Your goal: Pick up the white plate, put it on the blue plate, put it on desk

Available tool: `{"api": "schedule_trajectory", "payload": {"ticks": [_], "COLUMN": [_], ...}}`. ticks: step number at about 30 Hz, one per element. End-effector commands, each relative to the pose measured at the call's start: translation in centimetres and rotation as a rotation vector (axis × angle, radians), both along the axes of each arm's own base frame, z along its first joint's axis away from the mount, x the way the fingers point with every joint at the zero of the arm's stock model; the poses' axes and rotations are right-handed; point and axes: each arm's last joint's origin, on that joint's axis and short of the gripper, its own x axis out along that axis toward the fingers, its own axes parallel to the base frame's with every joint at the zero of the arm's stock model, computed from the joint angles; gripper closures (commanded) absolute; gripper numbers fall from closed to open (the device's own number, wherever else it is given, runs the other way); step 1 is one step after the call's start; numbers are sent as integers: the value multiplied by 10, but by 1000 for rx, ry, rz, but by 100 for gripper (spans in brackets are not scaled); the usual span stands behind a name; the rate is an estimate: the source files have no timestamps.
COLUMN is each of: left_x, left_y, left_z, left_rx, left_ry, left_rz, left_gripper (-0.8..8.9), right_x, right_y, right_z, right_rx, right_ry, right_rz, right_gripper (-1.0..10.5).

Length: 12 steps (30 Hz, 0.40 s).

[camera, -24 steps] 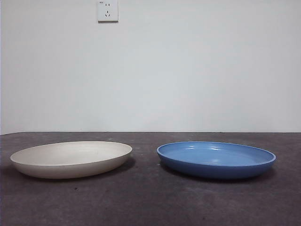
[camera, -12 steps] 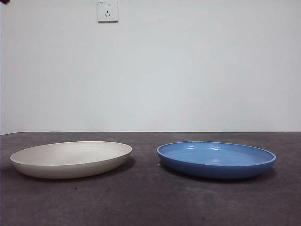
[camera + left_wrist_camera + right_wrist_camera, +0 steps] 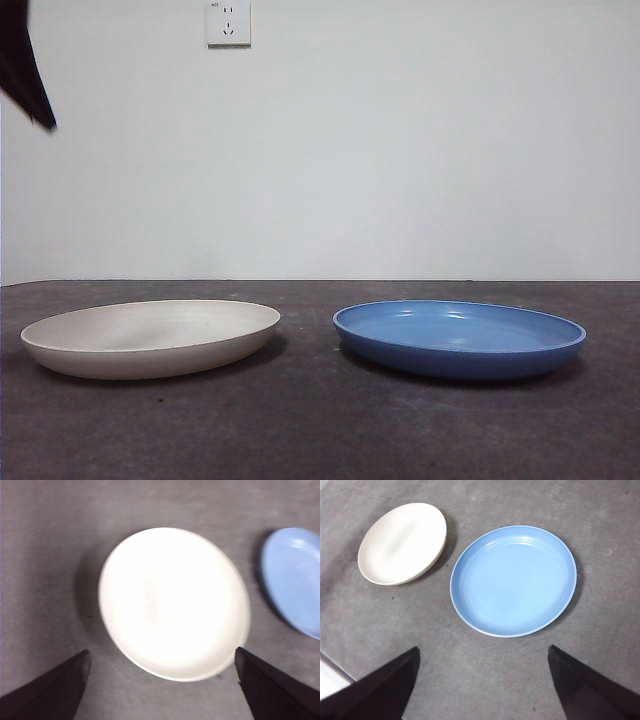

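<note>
We see even, soft light in the front view, sharp throughout; the white plate [image 3: 150, 338] and the blue plate [image 3: 460, 338] each cast a soft shadow on the desk [image 3: 320, 430]. Small glints sit on the blue plate's inside. In the left wrist view everything is motion-blurred, and the white plate is overexposed, its surface washed out. The right wrist view is crisp and evenly bright, with soft shadows beside both plates.

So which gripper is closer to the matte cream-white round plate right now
Left. The left gripper hangs open above and to the side of the matte cream-white round plate, which sits in the middle of its view. The right gripper hangs open short of the glossy blue plate, the white one off to its side.
</note>
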Motion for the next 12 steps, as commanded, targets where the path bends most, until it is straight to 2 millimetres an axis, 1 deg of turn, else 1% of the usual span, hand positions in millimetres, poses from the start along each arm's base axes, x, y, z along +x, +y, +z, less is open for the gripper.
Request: {"api": "schedule_trajectory", "payload": {"ticks": [1, 7, 12], "left_x": [19, 53, 72], "left_y": [-1, -4, -5], "left_z": [-8, -39, -62], "left_rx": [13, 36, 61], "left_ry": [28, 94, 135], "left_rz": [11, 24, 37], "left_gripper": [348, 349, 349], "right_x": [0, 1, 1], "right_y": [1, 1, 1], "right_z": [5, 6, 6], "right_rx": [9, 9, 9], "right_ry": [-12, -14, -16], "right_rz": [0, 0, 0], "right_gripper": [535, 535, 535]}}
